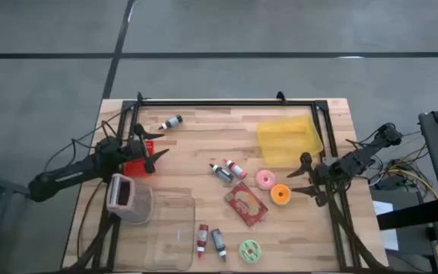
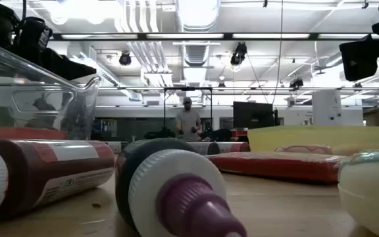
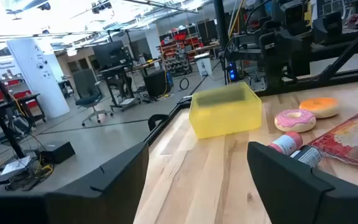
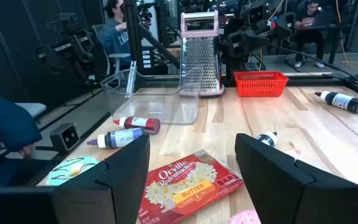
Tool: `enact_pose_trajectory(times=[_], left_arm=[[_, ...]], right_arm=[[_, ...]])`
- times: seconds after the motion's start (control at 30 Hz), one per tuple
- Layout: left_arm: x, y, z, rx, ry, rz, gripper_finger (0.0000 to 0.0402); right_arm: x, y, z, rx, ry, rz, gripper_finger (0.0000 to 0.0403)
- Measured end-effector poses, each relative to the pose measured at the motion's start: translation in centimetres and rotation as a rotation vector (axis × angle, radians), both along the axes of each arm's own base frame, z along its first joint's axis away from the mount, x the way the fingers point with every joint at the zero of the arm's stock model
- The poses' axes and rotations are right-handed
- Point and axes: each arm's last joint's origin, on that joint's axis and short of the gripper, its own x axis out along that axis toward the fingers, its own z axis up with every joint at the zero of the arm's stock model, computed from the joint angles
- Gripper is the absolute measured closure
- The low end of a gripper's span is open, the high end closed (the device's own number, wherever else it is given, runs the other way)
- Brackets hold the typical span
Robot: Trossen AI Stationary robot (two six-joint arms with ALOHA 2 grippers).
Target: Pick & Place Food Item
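A red popcorn packet [image 1: 245, 204] lies flat mid-table, and it also shows in the right wrist view [image 4: 188, 183]. A pink donut [image 1: 265, 180] and an orange donut [image 1: 280, 195] lie to its right, and a green donut [image 1: 249, 250] lies near the front edge. My right gripper [image 1: 301, 176] is open and empty just right of the two donuts, and its fingers [image 4: 192, 149] point at the packet. My left gripper [image 1: 157, 148] is open and empty at the left, beside a red basket [image 1: 137, 166]. In the left wrist view [image 3: 197, 162] it faces across the table.
A yellow bin [image 1: 289, 138] stands at the back right. A clear container [image 1: 169, 228] and a pink-handled grater [image 1: 120, 196] stand at the front left. Sauce bottles lie at the back [image 1: 172, 122], in the middle [image 1: 220, 173] and near the front [image 1: 202, 240].
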Motion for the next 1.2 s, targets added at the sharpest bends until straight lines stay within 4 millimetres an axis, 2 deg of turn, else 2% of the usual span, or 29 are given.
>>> enact_pose_trajectory(times=[0.57, 0.73, 1.2], left_arm=[[0.00, 0.01, 0.00, 0.000, 0.000, 0.003, 0.0124], [0.00, 0.00, 0.00, 0.000, 0.000, 0.002, 0.0124], [0.00, 0.00, 0.00, 0.000, 0.000, -0.001, 0.0124]], right_arm=[[0.00, 0.00, 0.01, 0.001, 0.000, 0.001, 0.0170], [-0.06, 0.26, 0.02, 0.049, 0.015, 0.086, 0.0170], [-0.03, 0.27, -0.07, 0.033, 0.020, 0.087, 0.0170]])
